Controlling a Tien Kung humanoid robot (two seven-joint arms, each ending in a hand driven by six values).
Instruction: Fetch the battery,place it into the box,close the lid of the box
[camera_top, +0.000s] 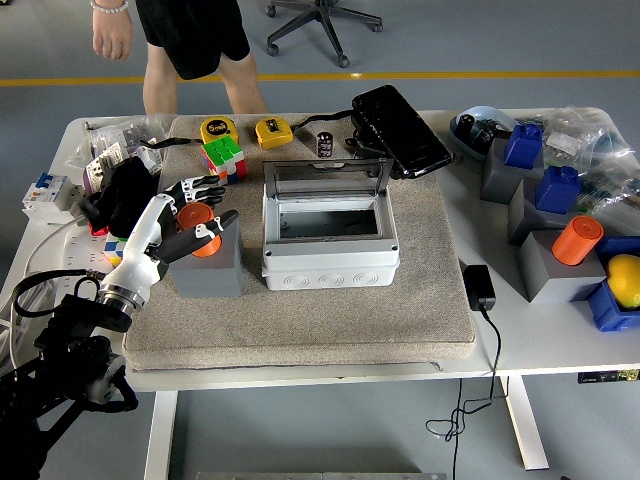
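Left robot hand (188, 222), white and black with five fingers, sits at left-centre of the frame with its fingers open on either side of the orange cylindrical battery (197, 228). The battery stands upright in a grey square block holder (208, 268) on the beige felt mat (300, 320); fingers pass along its sides, full grip hard to confirm. Grey plastic junction box (330, 240) sits just right of the holder, mid-frame, its transparent hinged lid (325, 180) tilted up and open, interior bare. Multicoloured puzzle cube (224, 158) and two yellow tape measures (244, 130) lie at upper left of the mat. A person's legs (195, 60) stand at the top left, beyond the white table (560, 350). A second orange cylinder (577, 239) sits on a grey block at far right.
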